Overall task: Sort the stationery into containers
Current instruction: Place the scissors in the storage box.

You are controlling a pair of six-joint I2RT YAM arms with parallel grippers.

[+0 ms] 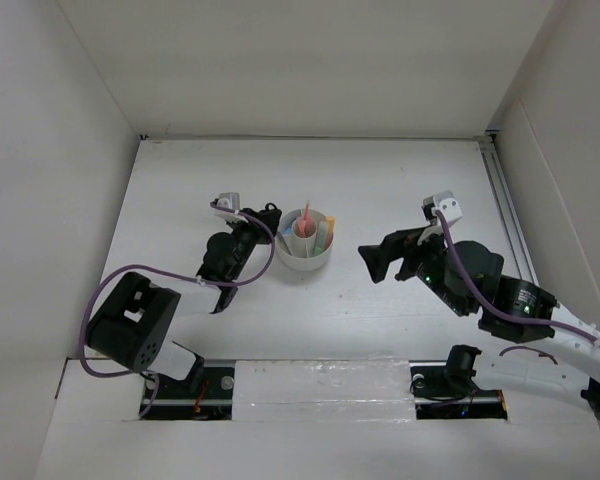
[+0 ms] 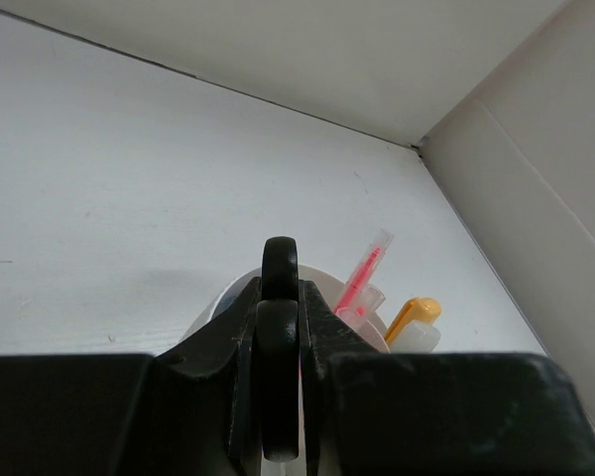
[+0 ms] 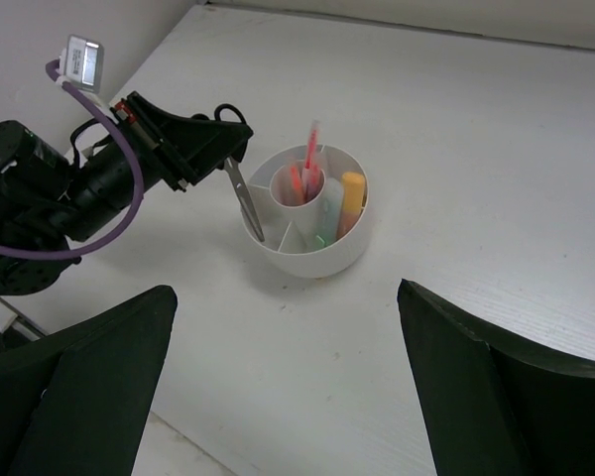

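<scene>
my left hand (image 1: 263, 222) clamps black-handled scissors (image 3: 245, 201), blades down in the 9 o'clock compartment of the white organizer (image 1: 305, 263) | pink pens (image 3: 307, 159) in centre cup (image 3: 299, 201), orange-yellow marker (image 3: 351, 198) at 3 o'clock | my right hand (image 1: 372, 262) wide open, well off at 3 o'clock

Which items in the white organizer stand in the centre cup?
The pink pens. The orange-yellow marker sits in an outer compartment, and the scissors hang at the outer rim of the organizer.

light: bright, even | shadows: soft, faint | focus: near fingers (image 3: 74, 397) blurred
</scene>
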